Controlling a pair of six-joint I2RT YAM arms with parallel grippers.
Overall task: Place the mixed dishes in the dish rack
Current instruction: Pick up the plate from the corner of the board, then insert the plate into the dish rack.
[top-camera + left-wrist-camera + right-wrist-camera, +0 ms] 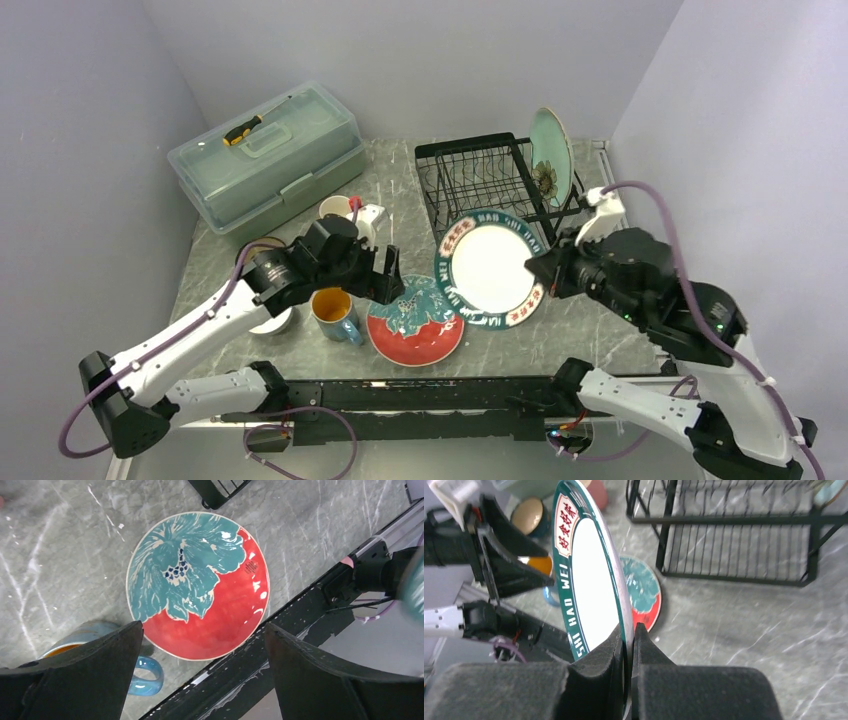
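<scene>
Top external: the right gripper (538, 273) is clamped tight on the rim of the white dark-rimmed plate (490, 268), holding it up tilted, white face towards the camera, with the dish rack (480, 180) at the plate's twelve o'clock. A pale green plate (552, 155) stands on edge at the rack's three o'clock end. Over to the left gripper (203, 626): fingers spread wide, hanging above the teal-and-red plate (197, 585), which lies flat on the table (60, 545). The blue mug (335, 312) sits just beside that plate, at its nine o'clock.
</scene>
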